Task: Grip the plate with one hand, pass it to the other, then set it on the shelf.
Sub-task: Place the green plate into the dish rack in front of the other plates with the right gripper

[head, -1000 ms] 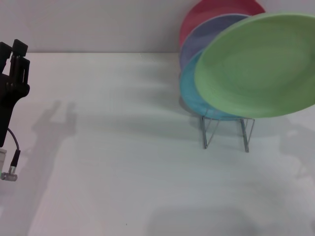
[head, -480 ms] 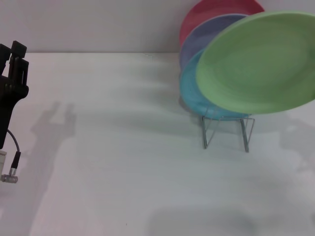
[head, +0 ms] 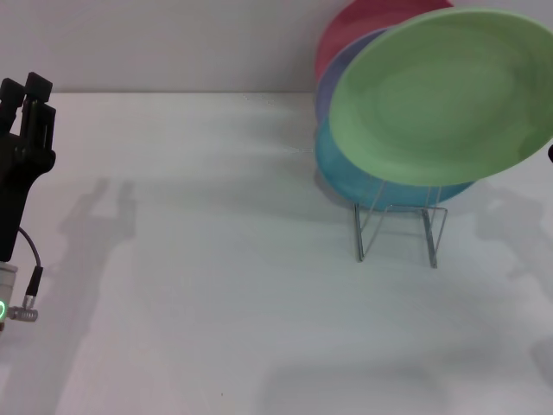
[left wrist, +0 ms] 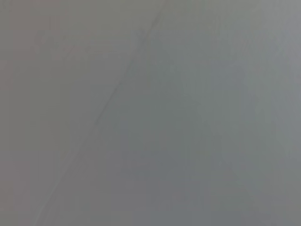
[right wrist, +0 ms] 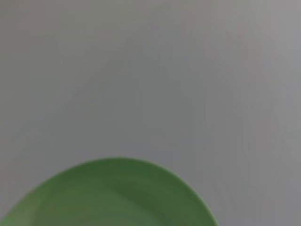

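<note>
The light green plate [head: 441,95] hangs tilted in the air, in front of the plates standing in the silver wire shelf [head: 397,229]. Its rim also fills the lower part of the right wrist view [right wrist: 113,197]. My right gripper [head: 550,154] shows only as a dark sliver at the right edge, at the plate's far rim, and holds the plate up. My left gripper [head: 24,93] stands at the far left, fingers pointing up, slightly apart and empty. The left wrist view shows only a bare grey surface.
A teal-blue plate [head: 346,164], a lavender plate [head: 333,78] and a red plate [head: 354,26] stand in the shelf behind the green one. The white table [head: 216,259] spreads out in front. A cable and plug [head: 26,294] hang from my left arm.
The green plate has moved left and a little up, and now tilts more upright against the stacked plates. My left gripper has stayed almost still.
</note>
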